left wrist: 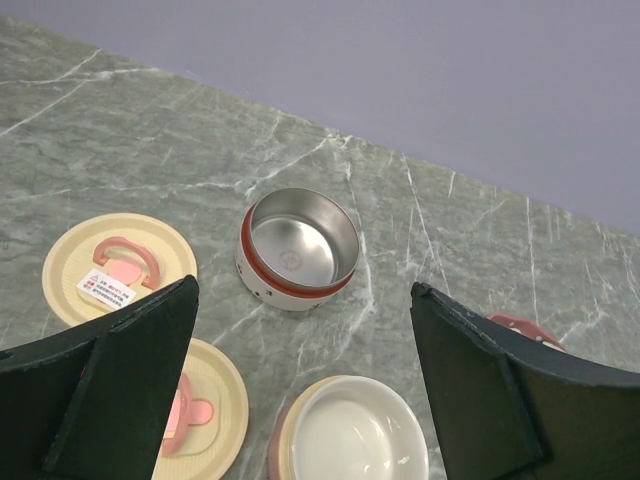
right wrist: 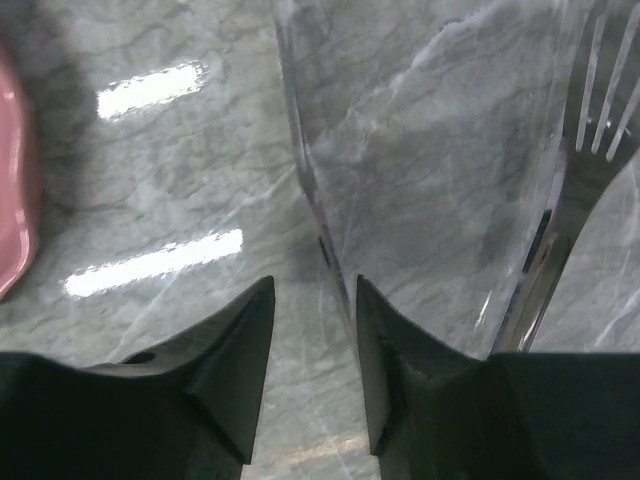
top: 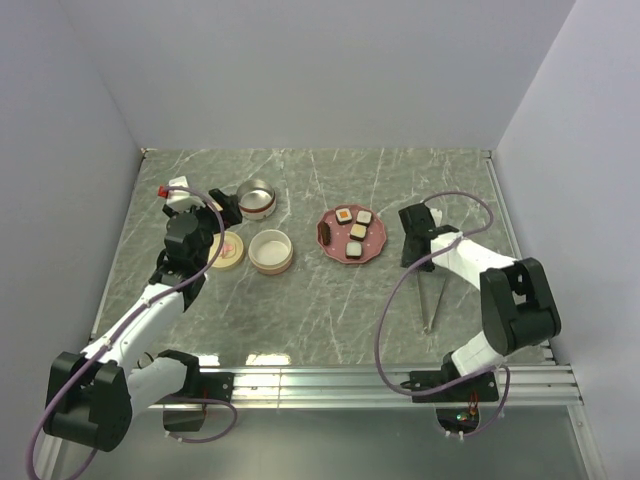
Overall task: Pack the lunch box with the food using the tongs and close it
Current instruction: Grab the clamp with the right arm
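Nearest to my eye are my own two black fingers (right wrist: 235,360), matte and wedge-shaped. They belong to my right claw (right wrist: 315,290), which stands half way together with a narrow gap. In this gap runs one thin arm of the tongs (right wrist: 318,215), close along the inner face of my right finger. The other arm, which ends in fork-like tines, passes outside that finger, on my right. Whether I already pinch the metal or only stand around it, I cannot tell. The tongs are grey polished steel, slim, lying low on the table (right wrist: 120,210), a hard grey-green top with marble pattern that shines under the lamps. So I judge the step in hand is the first one, taking up the tongs; both bowls are empty. The food (top: 352,228), small white-and-dark blocks, one with orange top and one dark brown oblong, lies on the pink plate (right wrist: 12,180) just to my left. The next move, I think, asks for a firm grip before lifting, because thin smooth steel can slip or turn. My left claw (left wrist: 305,290) is spread wide and holds nothing. Below it stand the steel bowl (left wrist: 300,250) with a red band, the cream bowl (left wrist: 355,435) and two flat round lids (left wrist: 120,268) with pink handles.
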`<action>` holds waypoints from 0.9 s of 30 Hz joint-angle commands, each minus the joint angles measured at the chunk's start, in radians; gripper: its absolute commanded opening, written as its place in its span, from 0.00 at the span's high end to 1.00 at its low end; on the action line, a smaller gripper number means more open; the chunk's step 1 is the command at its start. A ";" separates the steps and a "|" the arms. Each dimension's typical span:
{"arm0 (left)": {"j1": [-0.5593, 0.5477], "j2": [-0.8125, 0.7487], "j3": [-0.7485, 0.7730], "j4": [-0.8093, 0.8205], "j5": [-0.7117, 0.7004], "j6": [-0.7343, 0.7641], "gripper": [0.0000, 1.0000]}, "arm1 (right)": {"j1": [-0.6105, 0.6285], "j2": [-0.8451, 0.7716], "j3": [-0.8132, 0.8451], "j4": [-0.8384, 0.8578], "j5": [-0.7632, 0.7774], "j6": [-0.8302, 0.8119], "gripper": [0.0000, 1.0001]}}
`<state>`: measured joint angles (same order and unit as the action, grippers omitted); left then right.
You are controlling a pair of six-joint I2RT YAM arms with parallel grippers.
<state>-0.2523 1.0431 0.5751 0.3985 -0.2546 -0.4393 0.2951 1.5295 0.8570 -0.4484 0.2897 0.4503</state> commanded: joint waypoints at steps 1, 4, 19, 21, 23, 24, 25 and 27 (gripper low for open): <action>0.001 -0.026 -0.004 0.036 0.014 -0.003 0.06 | -0.028 0.046 0.065 -0.026 -0.029 -0.027 0.60; -0.001 -0.028 -0.001 0.033 0.009 -0.003 0.06 | -0.045 0.099 0.103 -0.041 -0.015 -0.033 0.76; 0.011 -0.020 -0.006 0.037 0.000 -0.006 0.06 | -0.056 0.362 0.434 -0.079 0.012 -0.124 0.96; 0.012 -0.015 -0.004 0.037 -0.002 -0.006 0.06 | -0.059 0.400 0.500 -0.081 0.002 -0.137 0.95; 0.012 -0.012 -0.001 0.036 -0.005 -0.006 0.06 | -0.068 0.431 0.545 -0.082 -0.032 -0.148 0.94; 0.012 -0.012 -0.001 0.036 -0.006 -0.007 0.06 | -0.076 0.437 0.580 -0.076 -0.046 -0.153 0.94; 0.013 -0.011 -0.001 0.037 -0.009 -0.007 0.06 | -0.083 0.445 0.599 -0.070 -0.059 -0.159 0.93; 0.013 -0.009 -0.003 0.039 -0.014 -0.009 0.06 | -0.096 0.462 0.652 -0.058 -0.107 -0.171 0.91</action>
<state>-0.2443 1.0313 0.5686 0.3985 -0.2592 -0.4397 0.2264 1.9903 1.4235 -0.5312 0.2359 0.3130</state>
